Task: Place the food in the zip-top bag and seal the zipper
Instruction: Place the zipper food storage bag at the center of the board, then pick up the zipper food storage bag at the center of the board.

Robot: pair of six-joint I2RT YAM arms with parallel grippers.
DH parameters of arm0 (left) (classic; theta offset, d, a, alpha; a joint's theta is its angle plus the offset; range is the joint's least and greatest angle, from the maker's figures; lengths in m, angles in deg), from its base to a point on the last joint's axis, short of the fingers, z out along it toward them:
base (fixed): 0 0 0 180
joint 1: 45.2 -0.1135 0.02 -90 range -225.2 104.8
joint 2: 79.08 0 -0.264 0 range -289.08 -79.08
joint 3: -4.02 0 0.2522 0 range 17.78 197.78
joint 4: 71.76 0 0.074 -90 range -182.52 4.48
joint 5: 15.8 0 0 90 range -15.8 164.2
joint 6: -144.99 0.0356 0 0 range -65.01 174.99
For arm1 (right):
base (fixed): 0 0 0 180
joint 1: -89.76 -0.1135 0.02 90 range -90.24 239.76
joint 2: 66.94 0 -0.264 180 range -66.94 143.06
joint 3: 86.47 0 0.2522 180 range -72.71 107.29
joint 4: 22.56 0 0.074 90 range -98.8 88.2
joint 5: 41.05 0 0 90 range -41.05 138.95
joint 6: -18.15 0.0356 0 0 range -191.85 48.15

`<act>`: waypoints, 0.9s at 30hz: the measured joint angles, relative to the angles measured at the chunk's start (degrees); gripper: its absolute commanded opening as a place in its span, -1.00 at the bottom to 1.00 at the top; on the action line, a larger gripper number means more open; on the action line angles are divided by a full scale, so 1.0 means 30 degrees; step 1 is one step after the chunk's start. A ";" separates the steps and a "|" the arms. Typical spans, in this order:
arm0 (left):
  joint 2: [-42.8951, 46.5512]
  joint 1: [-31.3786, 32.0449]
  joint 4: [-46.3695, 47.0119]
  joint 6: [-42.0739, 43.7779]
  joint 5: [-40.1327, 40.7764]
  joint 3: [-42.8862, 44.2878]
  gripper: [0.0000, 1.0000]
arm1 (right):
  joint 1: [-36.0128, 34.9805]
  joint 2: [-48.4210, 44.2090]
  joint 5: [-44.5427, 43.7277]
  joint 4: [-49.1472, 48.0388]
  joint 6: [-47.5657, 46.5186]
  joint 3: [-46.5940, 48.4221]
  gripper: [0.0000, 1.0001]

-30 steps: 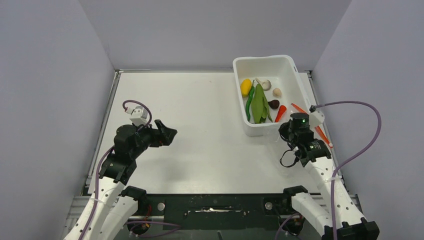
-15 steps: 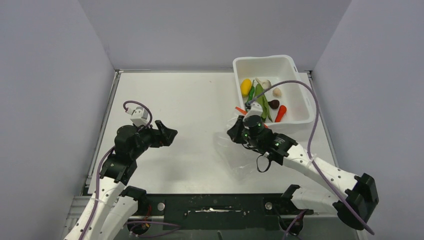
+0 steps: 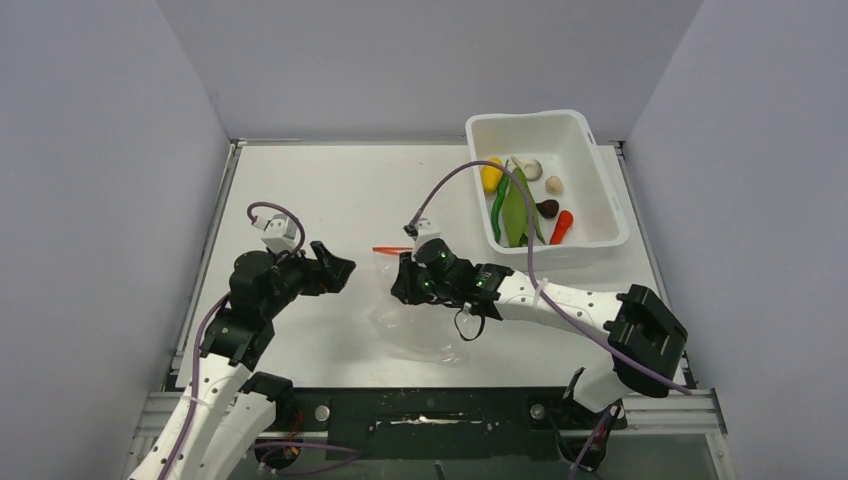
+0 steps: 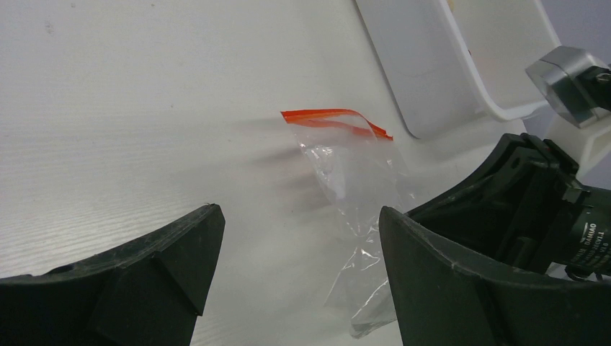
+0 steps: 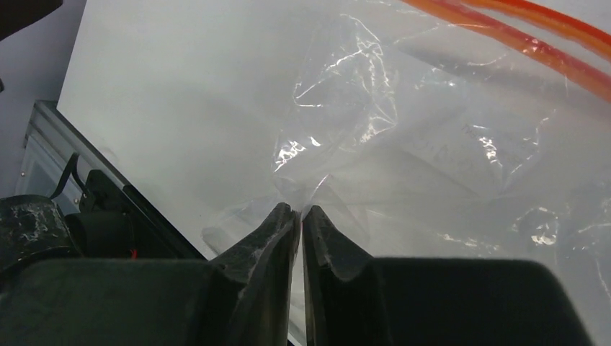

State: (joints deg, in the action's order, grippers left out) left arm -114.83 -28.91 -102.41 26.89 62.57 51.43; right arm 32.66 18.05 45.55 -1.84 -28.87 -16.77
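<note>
The clear zip-top bag [image 3: 425, 328] lies crumpled at the table's middle, and its red-orange zipper [image 3: 392, 249] points toward the far side. My right gripper [image 3: 405, 285] is shut on a fold of the plastic [image 5: 432, 144], its fingertips pinching the film in the right wrist view [image 5: 299, 210]. The food stays in the white tub [image 3: 603, 165]: a green leaf [image 3: 517, 205], a yellow lump [image 3: 490, 173], a thin green pepper [image 3: 497, 212], an orange-red cone [image 3: 562, 226] and maroon [image 3: 547, 208] and beige [image 3: 554, 184] pieces. My left gripper [image 3: 335, 268] hangs open just left of the bag [image 4: 353, 187], nothing between its fingers [image 4: 299, 216].
The white tub stands at the back right, its outer wall [image 4: 432, 72] visible past the bag's zipper [image 4: 335, 119] in the left wrist view. Grey walls close in the table on three sides. The right arm's purple cable [image 3: 470, 175] arcs over the tub's near-left corner.
My right arm has swung left from beside the tub to the table's middle, bringing the bag with it. The left arm has not moved.
</note>
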 measured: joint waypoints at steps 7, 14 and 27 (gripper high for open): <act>-0.0022 0.0000 -0.0007 -0.0051 0.0015 -0.0007 0.56 | 0.0335 0.0794 0.0976 0.0882 -0.2229 0.2149 0.11; 0.0044 0.0000 -0.0029 -0.0058 0.0284 -0.0007 0.52 | 0.2346 0.1464 0.3038 0.2433 -0.6921 0.4721 0.24; 0.1603 -0.0007 -0.0029 -0.0051 0.1166 -0.0007 0.53 | 0.5391 0.7664 0.7825 0.6878 -1.4236 0.9632 0.63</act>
State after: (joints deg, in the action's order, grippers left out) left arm -110.02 -28.93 -102.49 26.74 66.06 51.40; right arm 48.84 41.04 69.02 18.79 -71.58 12.13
